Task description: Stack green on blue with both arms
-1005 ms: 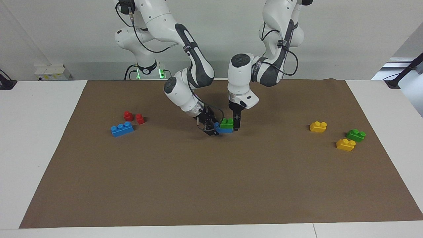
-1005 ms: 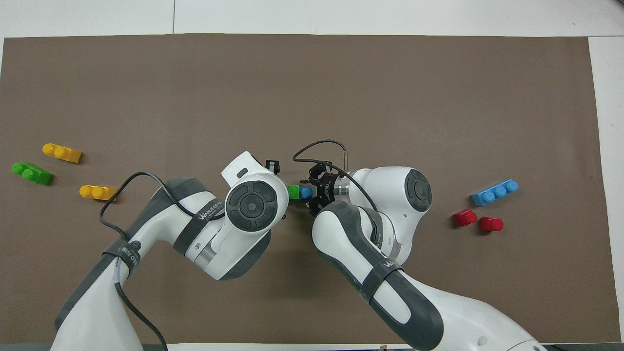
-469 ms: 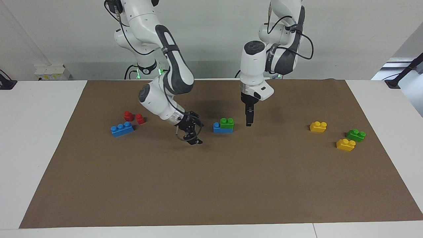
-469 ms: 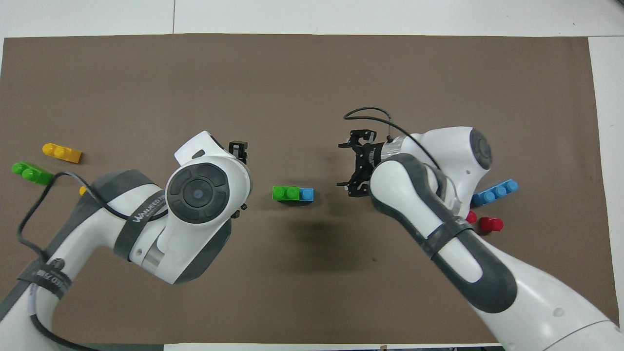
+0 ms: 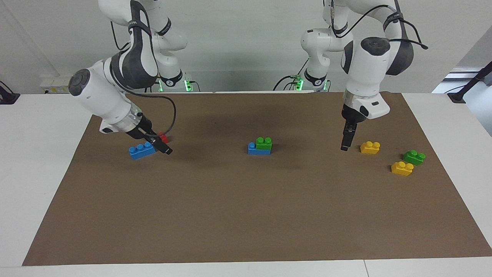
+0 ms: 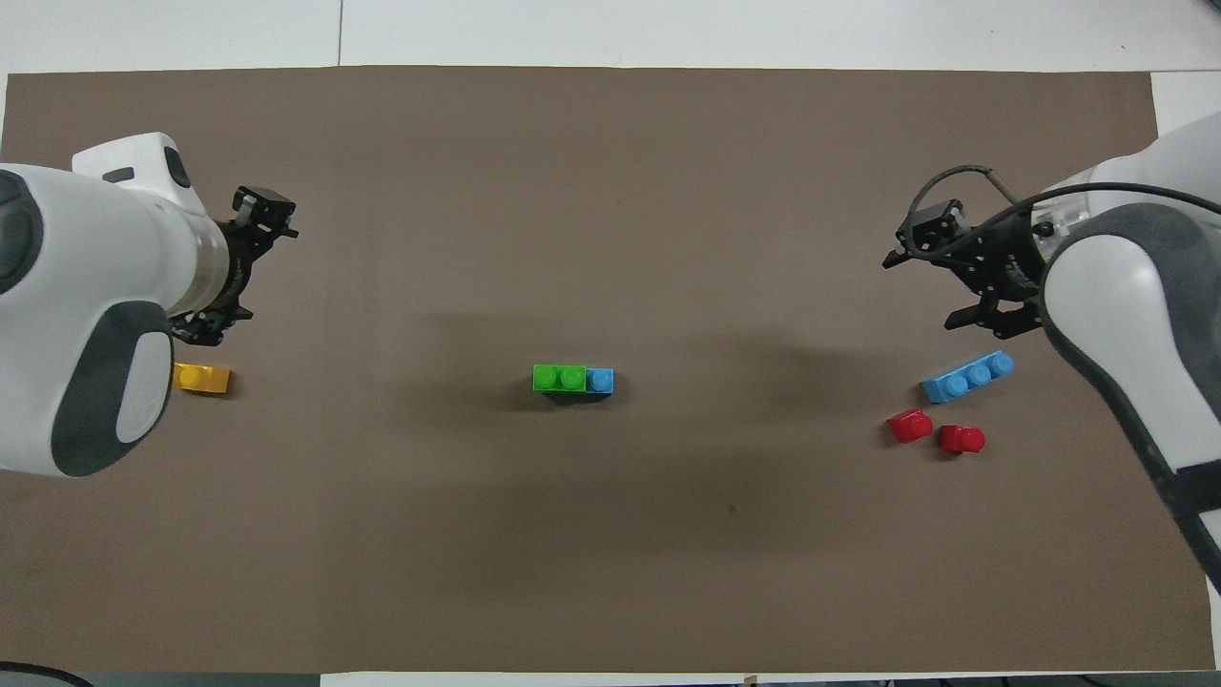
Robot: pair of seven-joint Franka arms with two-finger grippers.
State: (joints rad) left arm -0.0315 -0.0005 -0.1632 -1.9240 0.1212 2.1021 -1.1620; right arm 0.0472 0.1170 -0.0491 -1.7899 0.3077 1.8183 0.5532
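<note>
Light-green two-stud plastic brick (image 5: 264, 143) sits on sky-blue three-stud plastic brick (image 5: 258, 149), frame centre, one blue stud bare. Stack looks done.

Left gripper (image 5: 345, 146): right of frame, over mat beside yellow two-stud brick (image 5: 370, 147); its jaws are wide open.

Right gripper (image 6: 963, 286): open, empty, over second blue three-stud brick (image 6: 967, 377).

Retract both clear of stack; don't brush it.

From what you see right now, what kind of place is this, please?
Probably a robotics lab bench. Two white arms stand at a table covered by a brown mat, and toy bricks lie on it, a green brick stacked on a blue one.
</note>
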